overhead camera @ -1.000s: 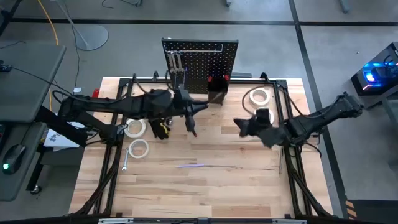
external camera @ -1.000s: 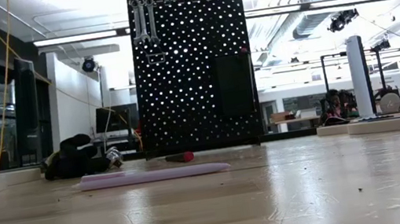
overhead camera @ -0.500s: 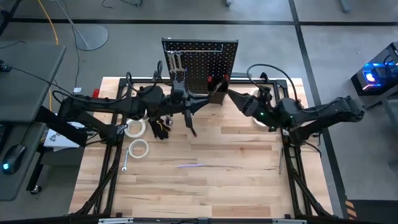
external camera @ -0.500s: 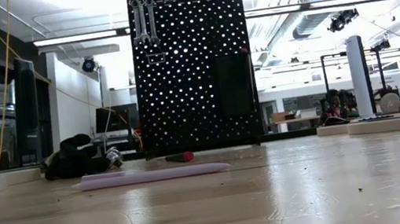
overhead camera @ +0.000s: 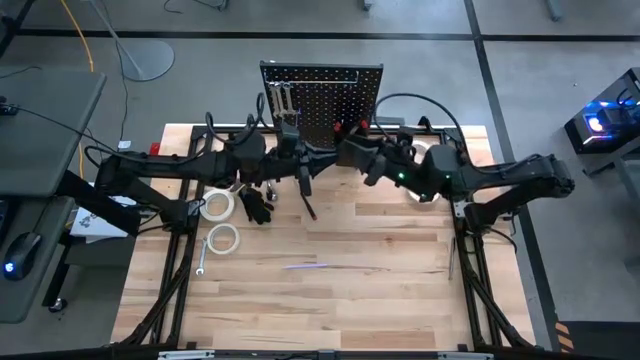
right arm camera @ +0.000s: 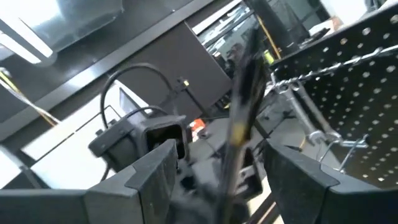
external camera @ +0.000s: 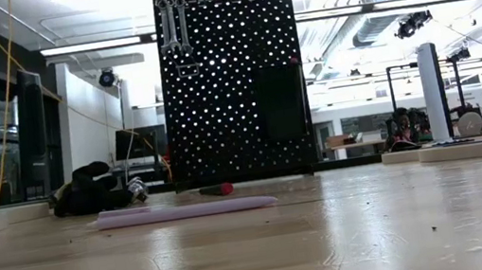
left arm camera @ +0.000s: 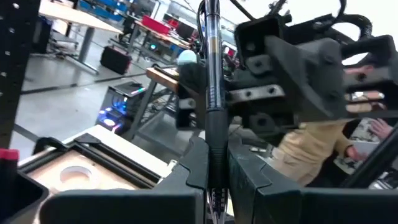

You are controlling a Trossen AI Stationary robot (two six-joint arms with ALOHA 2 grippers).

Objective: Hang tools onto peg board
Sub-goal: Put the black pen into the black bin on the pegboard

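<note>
We see the surface (overhead camera: 330,290) with the peg board (overhead camera: 322,95) upright at its far edge, 2 wrenches (external camera: 171,23) hanging near its top corner. No readable writing or brands anywhere. Both arms meet just in front of the board. Left gripper (left arm camera: 211,168) has jaws pinching a slim dark screwdriver (left arm camera: 212,93). Right gripper (overhead camera: 352,155) faces it, jaws spread around the same shaft. 4 tape rolls (overhead camera: 220,222) lie on the surface.

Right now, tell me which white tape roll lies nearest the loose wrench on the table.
The tape roll closest to the table's front, just beside the wrench. The other left-side roll sits farther back; two more lie under the right arm.
</note>
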